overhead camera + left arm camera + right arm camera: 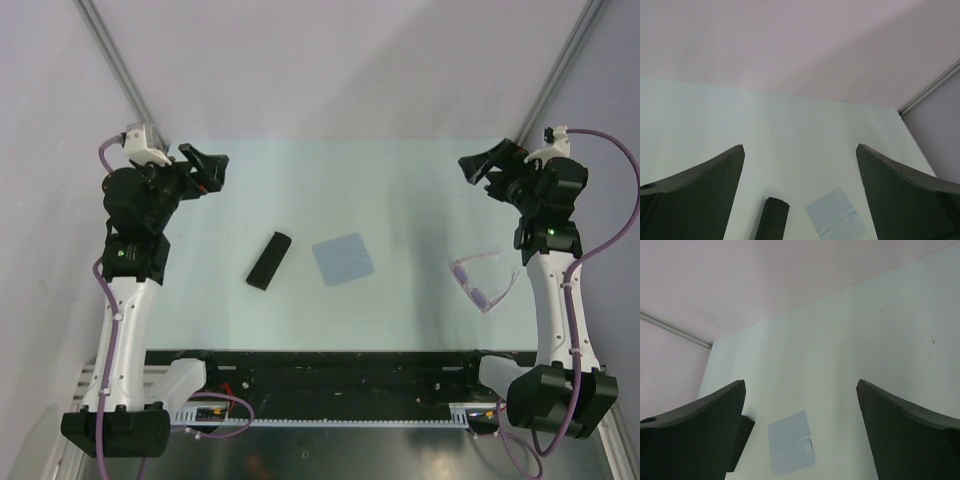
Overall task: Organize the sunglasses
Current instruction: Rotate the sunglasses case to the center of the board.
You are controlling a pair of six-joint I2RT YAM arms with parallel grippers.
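The sunglasses (484,282), thin pink frame with purple lenses and arms unfolded, lie on the table at the right, next to the right arm. They are out of both wrist views. A black oblong case (269,260) lies left of centre; it also shows in the left wrist view (772,220) and partly behind a finger in the right wrist view (742,440). A light blue square cloth (343,260) lies at the centre, also seen in both wrist views (836,220) (791,442). My left gripper (211,167) and right gripper (478,165) are open, empty, raised at the back corners.
The pale table (400,190) ends at a black rail along the near edge (340,365). Metal frame posts (120,70) (565,65) rise at the back corners against the pale wall.
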